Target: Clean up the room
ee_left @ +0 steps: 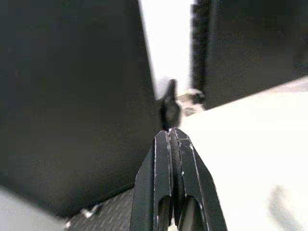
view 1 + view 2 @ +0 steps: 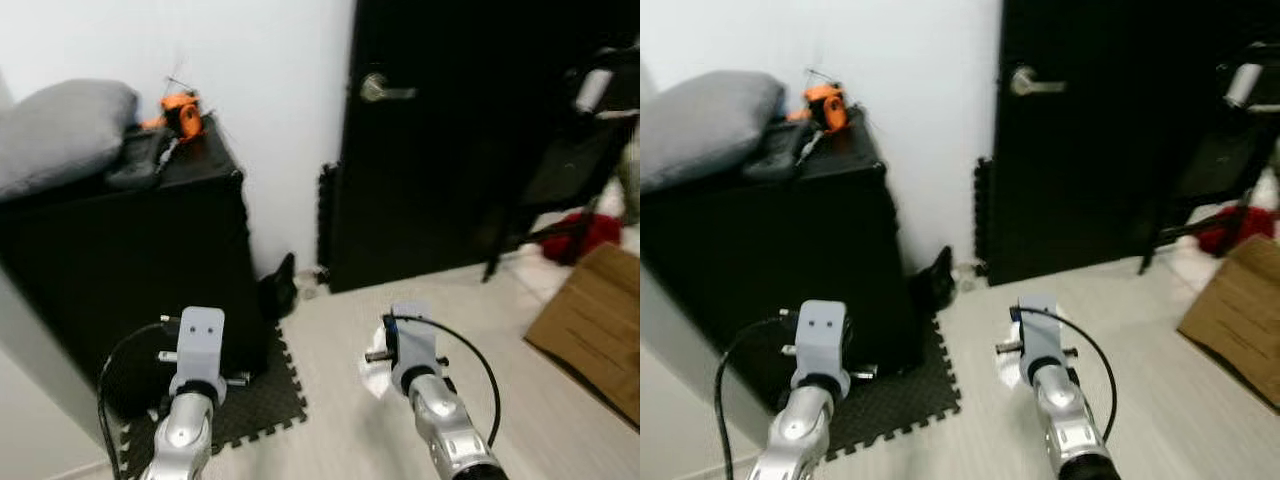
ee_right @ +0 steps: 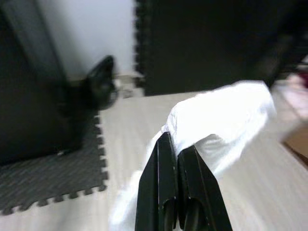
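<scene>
My right gripper [image 3: 175, 139] is shut on a crumpled white plastic bag [image 3: 226, 113], which hangs over the pale wood floor. From the head, a bit of the white bag [image 2: 374, 378] peeks out beside the right wrist mount. My left gripper [image 1: 171, 134] is shut with nothing in it and points toward a small black object [image 1: 169, 108] on the floor by the wall. That black object [image 2: 279, 286] lies between the black cabinet [image 2: 120, 250] and the black door [image 2: 450, 150].
A grey pillow [image 2: 60, 130], dark items and an orange object [image 2: 181, 110] lie on the cabinet. A black foam mat [image 2: 255, 400] lies at its foot. A cardboard box [image 2: 595, 320], red cloth [image 2: 580, 235] and black furniture legs stand at the right.
</scene>
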Controlling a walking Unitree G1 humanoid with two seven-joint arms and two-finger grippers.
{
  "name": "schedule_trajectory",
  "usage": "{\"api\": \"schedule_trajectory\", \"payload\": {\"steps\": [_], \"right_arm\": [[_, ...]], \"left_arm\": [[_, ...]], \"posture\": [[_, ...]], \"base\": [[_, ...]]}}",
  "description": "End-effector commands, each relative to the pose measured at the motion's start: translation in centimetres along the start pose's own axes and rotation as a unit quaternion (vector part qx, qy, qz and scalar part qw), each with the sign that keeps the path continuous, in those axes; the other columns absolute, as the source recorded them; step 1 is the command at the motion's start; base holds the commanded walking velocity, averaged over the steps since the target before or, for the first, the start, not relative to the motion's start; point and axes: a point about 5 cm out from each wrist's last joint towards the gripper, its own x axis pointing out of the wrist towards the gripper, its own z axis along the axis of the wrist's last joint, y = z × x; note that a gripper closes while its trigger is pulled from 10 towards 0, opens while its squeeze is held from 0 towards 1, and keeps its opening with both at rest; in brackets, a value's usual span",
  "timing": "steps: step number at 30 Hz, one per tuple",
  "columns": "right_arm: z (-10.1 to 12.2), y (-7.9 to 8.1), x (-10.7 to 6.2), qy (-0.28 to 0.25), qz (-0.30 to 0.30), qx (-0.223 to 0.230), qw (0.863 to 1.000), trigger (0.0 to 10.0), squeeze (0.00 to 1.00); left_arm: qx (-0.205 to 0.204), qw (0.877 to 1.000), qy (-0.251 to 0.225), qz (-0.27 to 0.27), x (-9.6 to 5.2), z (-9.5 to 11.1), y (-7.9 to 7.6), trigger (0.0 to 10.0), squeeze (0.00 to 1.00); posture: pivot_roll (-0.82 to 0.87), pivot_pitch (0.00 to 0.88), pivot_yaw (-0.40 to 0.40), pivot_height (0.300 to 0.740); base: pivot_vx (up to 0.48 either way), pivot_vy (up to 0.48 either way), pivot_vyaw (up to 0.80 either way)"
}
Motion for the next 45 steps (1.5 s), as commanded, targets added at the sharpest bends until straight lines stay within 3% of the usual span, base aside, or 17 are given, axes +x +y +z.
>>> {"api": "schedule_trajectory", "payload": {"steps": [1,33,45], "right_arm": [[-0.48,0.50,-0.15,0.010,0.007,0.003,1.000,10.0,0.00],[-0.86,0.41,-0.38,0.014,0.000,0.001,1.000,10.0,0.00],[-1.21,0.76,-0.42,0.026,0.014,-0.011,1.000,10.0,0.00]], "left_arm": [[0.004,1.000,0.004,0.001,-0.11,-0.23,0.26,10.0,0.00],[0.005,1.000,0.009,0.000,-0.17,-0.40,0.34,10.0,0.00],[0.000,1.000,0.012,0.010,-0.19,-0.40,0.44,10.0,0.00]], "posture": [[-0.02,0.080,0.011,0.740],[-0.02,0.083,0.009,0.740],[-0.02,0.095,0.000,0.740]], "base": [[0.000,0.000,-0.80],[0.000,0.000,-0.78],[0.000,0.000,0.00]]}}
